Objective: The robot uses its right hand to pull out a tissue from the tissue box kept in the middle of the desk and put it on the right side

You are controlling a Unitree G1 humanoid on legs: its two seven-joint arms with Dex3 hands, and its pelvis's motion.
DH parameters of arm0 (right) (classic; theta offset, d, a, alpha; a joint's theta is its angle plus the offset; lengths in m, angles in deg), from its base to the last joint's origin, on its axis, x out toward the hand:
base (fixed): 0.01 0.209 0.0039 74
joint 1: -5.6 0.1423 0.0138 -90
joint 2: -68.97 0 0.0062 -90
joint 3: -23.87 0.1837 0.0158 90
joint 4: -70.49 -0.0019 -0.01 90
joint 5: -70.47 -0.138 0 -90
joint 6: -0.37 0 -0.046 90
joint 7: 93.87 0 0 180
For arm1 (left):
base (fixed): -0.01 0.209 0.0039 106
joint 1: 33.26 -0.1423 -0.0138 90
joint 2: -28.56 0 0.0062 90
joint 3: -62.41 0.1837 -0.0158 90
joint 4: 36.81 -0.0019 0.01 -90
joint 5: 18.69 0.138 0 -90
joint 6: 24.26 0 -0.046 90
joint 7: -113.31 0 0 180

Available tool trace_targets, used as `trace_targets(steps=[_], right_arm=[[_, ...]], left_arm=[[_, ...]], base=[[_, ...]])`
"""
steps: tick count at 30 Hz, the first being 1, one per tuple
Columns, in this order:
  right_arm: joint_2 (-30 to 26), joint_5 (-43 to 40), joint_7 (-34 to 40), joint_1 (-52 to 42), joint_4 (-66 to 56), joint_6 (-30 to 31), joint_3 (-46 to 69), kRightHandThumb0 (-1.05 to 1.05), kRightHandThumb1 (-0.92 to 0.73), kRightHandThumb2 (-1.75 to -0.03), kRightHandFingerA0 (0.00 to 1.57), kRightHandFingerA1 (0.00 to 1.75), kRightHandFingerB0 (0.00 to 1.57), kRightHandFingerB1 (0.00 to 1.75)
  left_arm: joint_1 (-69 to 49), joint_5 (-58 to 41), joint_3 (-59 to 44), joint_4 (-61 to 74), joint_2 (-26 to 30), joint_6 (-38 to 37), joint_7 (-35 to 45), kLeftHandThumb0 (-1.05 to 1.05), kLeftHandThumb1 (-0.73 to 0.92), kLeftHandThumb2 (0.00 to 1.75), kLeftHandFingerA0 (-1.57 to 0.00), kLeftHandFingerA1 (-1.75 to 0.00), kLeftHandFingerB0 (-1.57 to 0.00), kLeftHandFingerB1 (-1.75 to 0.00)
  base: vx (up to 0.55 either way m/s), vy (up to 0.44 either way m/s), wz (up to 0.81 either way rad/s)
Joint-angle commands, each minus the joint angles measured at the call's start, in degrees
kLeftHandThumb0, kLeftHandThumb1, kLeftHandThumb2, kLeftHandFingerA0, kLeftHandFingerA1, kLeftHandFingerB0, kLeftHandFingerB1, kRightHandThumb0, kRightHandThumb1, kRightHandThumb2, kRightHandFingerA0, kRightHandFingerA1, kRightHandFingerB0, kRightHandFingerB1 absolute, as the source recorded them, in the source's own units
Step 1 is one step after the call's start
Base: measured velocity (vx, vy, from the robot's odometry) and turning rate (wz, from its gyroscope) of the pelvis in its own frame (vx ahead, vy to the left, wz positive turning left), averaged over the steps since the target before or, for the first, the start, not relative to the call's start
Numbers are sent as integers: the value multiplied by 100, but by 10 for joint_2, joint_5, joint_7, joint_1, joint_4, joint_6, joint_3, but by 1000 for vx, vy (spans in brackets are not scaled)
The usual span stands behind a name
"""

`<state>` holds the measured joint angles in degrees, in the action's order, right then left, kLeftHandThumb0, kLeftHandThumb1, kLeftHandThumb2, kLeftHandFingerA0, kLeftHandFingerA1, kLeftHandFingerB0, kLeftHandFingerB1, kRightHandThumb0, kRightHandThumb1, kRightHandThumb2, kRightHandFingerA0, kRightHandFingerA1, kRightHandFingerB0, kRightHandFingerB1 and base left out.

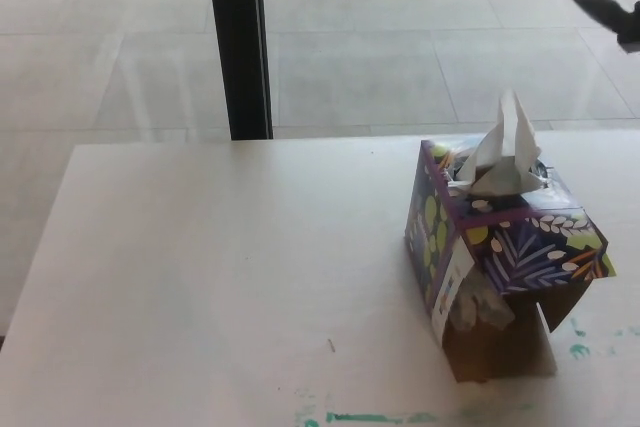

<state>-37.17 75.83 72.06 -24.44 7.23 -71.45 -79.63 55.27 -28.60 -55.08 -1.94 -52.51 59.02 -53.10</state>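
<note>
A purple tissue box point(520, 247) with a leaf pattern stands on the right part of the white desk point(220, 267). A white tissue point(505, 152) sticks up in a peak from its top slot. The box's near side is torn open, and crumpled tissue point(478, 309) shows in the gap. A dark, blurred part of my right hand point(612, 13) enters at the upper right edge, high above and behind the box and well apart from the tissue. My left hand does not show.
A black vertical post point(238, 42) stands behind the desk's far edge, with tiled floor point(400, 57) beyond. Green paint marks point(370, 416) run along the desk's near edge. The desk's left edge slants at the picture's left.
</note>
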Motion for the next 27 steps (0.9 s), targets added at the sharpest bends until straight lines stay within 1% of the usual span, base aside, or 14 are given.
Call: trace_targets(steps=[1,2,5,10,11,17,20,21,22,23,24,25,26,27], right_arm=[[-70,99,-330,46,23,-37,-175,-82,-60,-60,5,42,3,28],[-75,105,-342,45,24,-47,-187,-81,-48,-94,3,44,4,18],[-85,103,-385,39,17,-42,-209,-85,-51,-90,3,49,10,10],[-81,70,-418,26,21,-6,-211,-66,-38,-83,3,50,1,23],[-80,73,-425,23,21,-3,-221,-72,-42,-83,2,35,6,17],[-71,72,-447,23,31,1,-246,-69,-40,-84,7,54,2,21],[-67,85,-462,33,37,1,-266,-64,-37,-84,0,46,4,21],[-65,85,-466,35,39,3,-269,-72,-46,-55,4,51,0,29],[-64,89,-474,41,41,4,-277,-61,-33,-82,3,55,0,25],[-64,90,-476,42,41,3,-279,-61,-33,-82,3,55,0,25],[-66,90,-476,42,35,7,-279,-68,-45,-54,11,56,6,25],[-64,90,-477,45,37,6,-280,-68,-45,-54,11,56,6,25],[-64,93,-476,46,38,4,-282,-70,-37,-77,9,57,4,28],[-64,97,-473,46,40,2,-284,-70,-44,-55,18,59,12,27]], left_arm=[[-14,-12,-5,-5,20,18,1,-105,91,75,-63,-59,-43,-63],[-14,-12,-5,-6,21,16,1,-105,92,75,-62,-59,-43,-64],[-14,-14,-8,-13,23,11,6,-105,91,75,-61,-59,-42,-65],[-15,-11,-5,-17,25,6,9,-105,89,75,-62,-61,-42,-66],[-13,-22,-13,-19,24,9,15,-105,87,74,-61,-63,-42,-68],[-17,-10,-4,-17,23,-8,14,-105,91,76,-60,-61,-41,-67],[-15,-8,-4,-22,24,-1,8,-105,91,75,-61,-58,-43,-65],[-15,-11,-5,-21,23,1,9,-105,90,76,-60,-59,-42,-65],[-15,-12,-6,-17,23,5,8,-105,91,76,-63,-61,-44,-65],[-15,-11,-5,-16,22,6,7,-105,91,76,-63,-61,-44,-65],[-18,-8,-3,-11,23,3,6,-105,92,77,-63,-61,-43,-66],[-19,-9,-4,-9,23,3,6,-105,92,77,-63,-61,-43,-66],[-18,-9,-3,-10,25,4,9,-105,92,77,-61,-60,-42,-66],[-18,-13,-6,-13,25,0,17,-105,92,76,-59,-61,-40,-66]], base=[[0,0,0],[0,0,0],[0,0,0],[0,0,0],[0,0,0],[0,0,0],[0,0,0],[0,0,0],[0,0,0],[0,0,0],[0,0,0],[0,0,0],[0,0,0],[0,0,0]])
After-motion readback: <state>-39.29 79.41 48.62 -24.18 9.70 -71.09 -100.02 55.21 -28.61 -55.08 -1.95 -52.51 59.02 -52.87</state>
